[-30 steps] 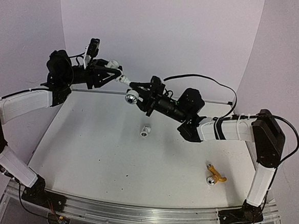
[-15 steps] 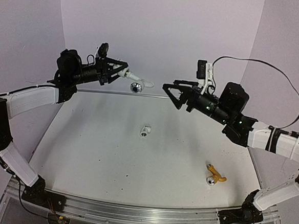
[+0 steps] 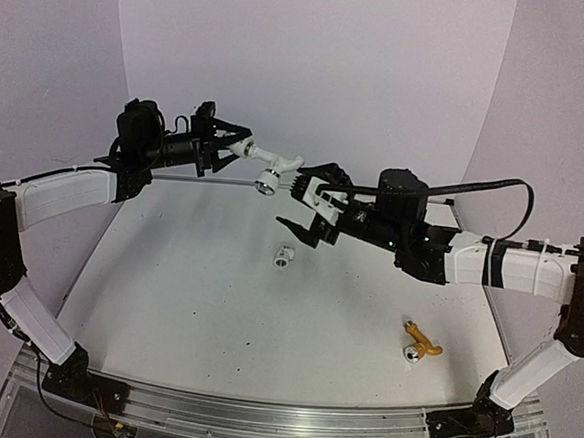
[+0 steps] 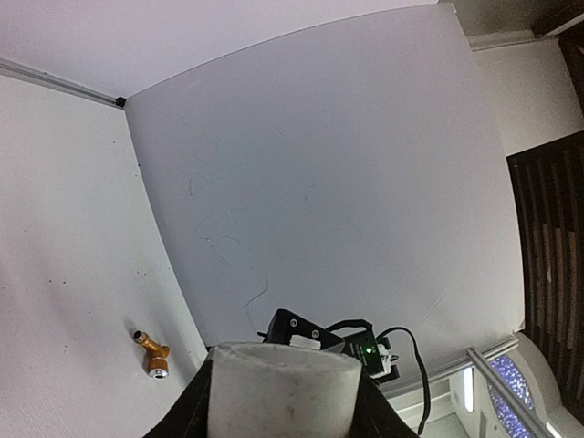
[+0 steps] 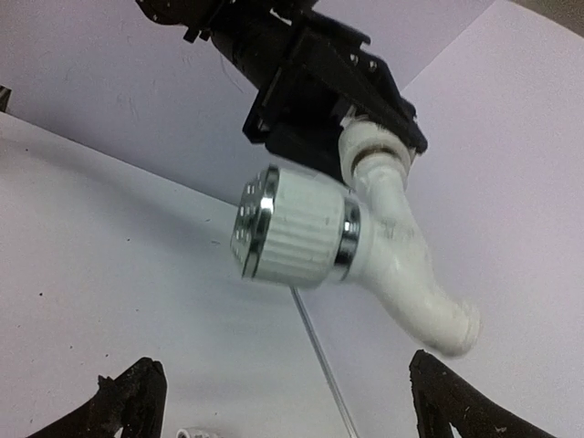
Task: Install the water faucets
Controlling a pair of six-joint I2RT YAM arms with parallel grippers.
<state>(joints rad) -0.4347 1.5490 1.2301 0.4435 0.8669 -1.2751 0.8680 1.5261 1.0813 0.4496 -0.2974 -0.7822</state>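
Top external view: the left pincer (image 3: 233, 145) is clenched on the white plastic faucet (image 3: 268, 163), gripping it by the stubby collar at its rear end and holding it in the air above the far part of the white desk (image 3: 186, 302). The faucet's long axis runs straight out from that pincer toward the right pincer (image 3: 293, 201). Its spout tip points on toward the right arm, and its silver-ringed knob points down and toward the camera. The right pincer is released, fingers spread wide, just beside the knob and not touching it. A short white pipe fitting (image 3: 284, 256) lies on the desk just under the right pincer's lower finger. The yellow-gold metal faucet (image 3: 422, 343) lies flat well away from both pincers, toward the near right, with its silvery end facing the near edge.

Left wrist view: only the blunt white collar end shows, wedged between the pincer's fingers, with the rest of the faucet hidden behind it. Beyond it are the gold faucet (image 4: 153, 352) on the desk and a green light on the right arm.

Right wrist view: this one shows up close the ribbed white knob (image 5: 297, 239) with its two chrome rings and perforated face, and the curved spout bending down to the right. The right pincer's two black fingertips (image 5: 137, 401) stand far apart below the faucet.
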